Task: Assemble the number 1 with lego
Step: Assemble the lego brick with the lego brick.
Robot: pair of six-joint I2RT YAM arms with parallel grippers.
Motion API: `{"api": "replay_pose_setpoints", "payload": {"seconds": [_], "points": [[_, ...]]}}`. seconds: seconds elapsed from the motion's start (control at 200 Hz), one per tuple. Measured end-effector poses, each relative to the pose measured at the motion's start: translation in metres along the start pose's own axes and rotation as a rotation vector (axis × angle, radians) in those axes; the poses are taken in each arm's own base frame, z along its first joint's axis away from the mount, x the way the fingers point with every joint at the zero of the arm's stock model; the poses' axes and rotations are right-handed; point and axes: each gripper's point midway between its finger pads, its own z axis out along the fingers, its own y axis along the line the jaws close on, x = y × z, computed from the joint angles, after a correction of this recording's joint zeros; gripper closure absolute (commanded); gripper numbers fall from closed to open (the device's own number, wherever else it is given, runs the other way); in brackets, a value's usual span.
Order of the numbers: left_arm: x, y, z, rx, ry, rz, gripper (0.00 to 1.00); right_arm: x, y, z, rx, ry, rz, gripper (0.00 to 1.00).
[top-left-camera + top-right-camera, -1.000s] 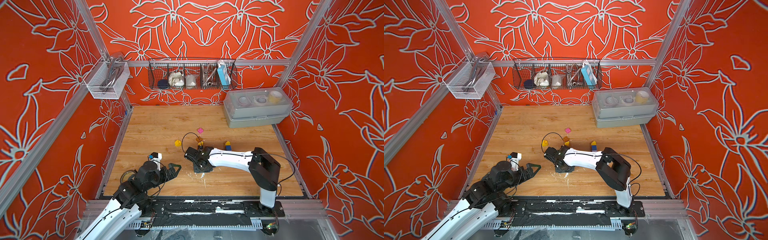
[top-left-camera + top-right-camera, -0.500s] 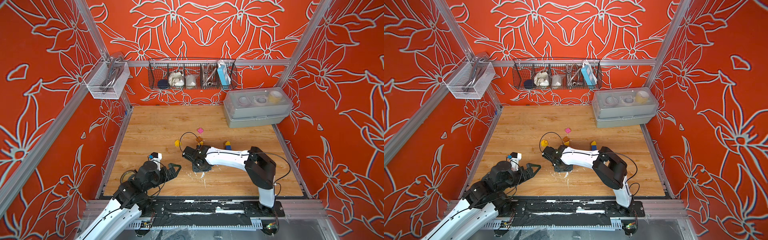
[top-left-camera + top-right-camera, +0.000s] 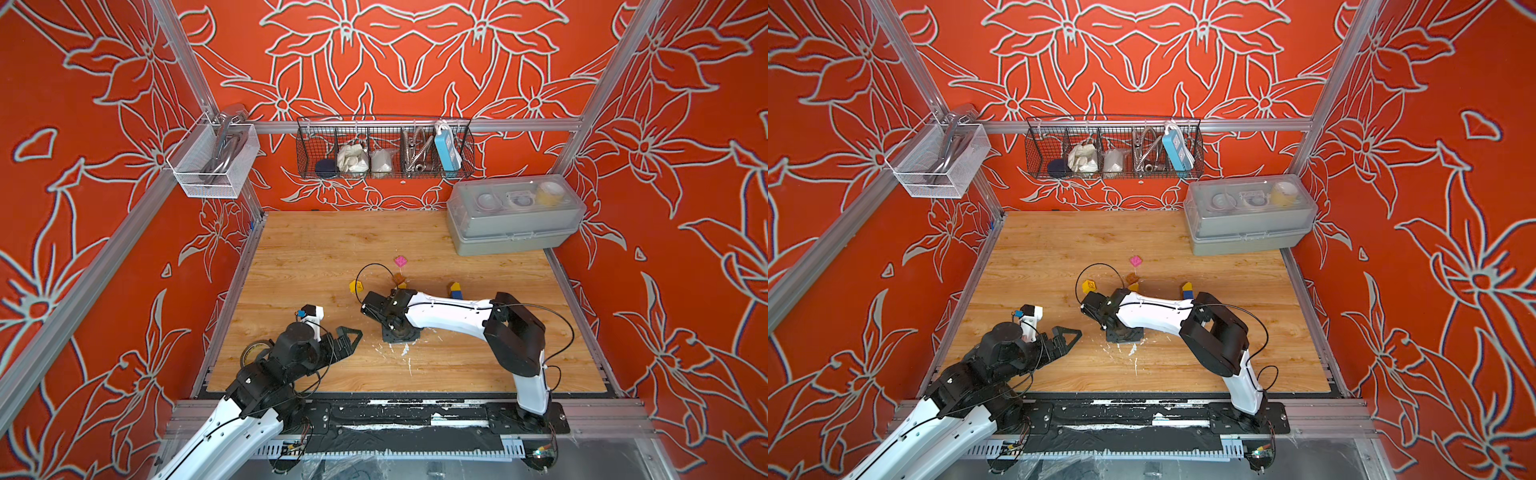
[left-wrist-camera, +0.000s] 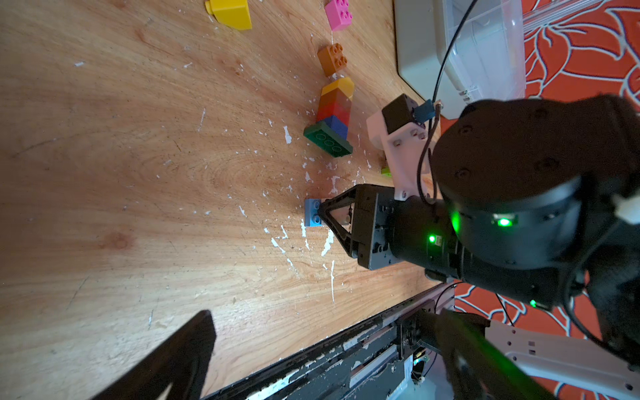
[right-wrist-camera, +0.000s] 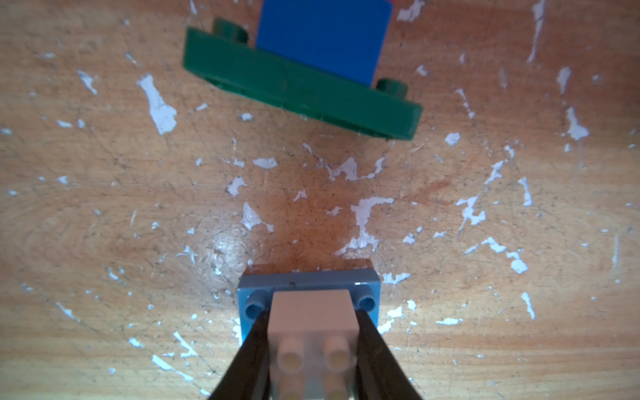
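Left arm low, my left gripper (image 3: 348, 337) spread wide. Right arm stretched inward, right gripper (image 5: 311, 314) pointing down, pinched on a pale brick (image 5: 312, 343).

A small plate (image 5: 308, 282) on the table (image 3: 316, 249), apart from the brick stack (image 4: 334, 110) lying behind it.

Orange walls (image 3: 415, 62), white floral lines; green plate (image 5: 301, 93), blue brick (image 5: 322, 38); lt-blue plate (image 5: 308, 280), whitish brick (image 5: 313, 315).

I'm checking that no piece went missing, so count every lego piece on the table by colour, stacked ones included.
Yellow bricks: 3
Brown bricks: 2
Blue bricks: 2
Red brick: 1
Pink brick: 1
White brick: 1
Green plate: 1
Light blue plate: 1
Lime piece, mostly hidden: 1
Total: 13
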Motion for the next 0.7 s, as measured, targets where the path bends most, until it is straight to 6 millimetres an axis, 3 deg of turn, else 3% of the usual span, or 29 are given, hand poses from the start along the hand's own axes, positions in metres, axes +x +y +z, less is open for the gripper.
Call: {"api": "replay_pose_setpoints", "payload": {"seconds": [0.385, 0.701], "points": [[-0.0003, -0.0003, -0.0004, 0.002, -0.002, 0.0, 0.0, 0.001, -0.0005, 0.0031, -0.021, -0.013, 0.011, 1.0], [-0.0003, -0.0003, -0.0004, 0.002, -0.002, 0.0, 0.0, 0.0009, -0.0004, 0.0031, -0.021, -0.013, 0.005, 0.82]]}}
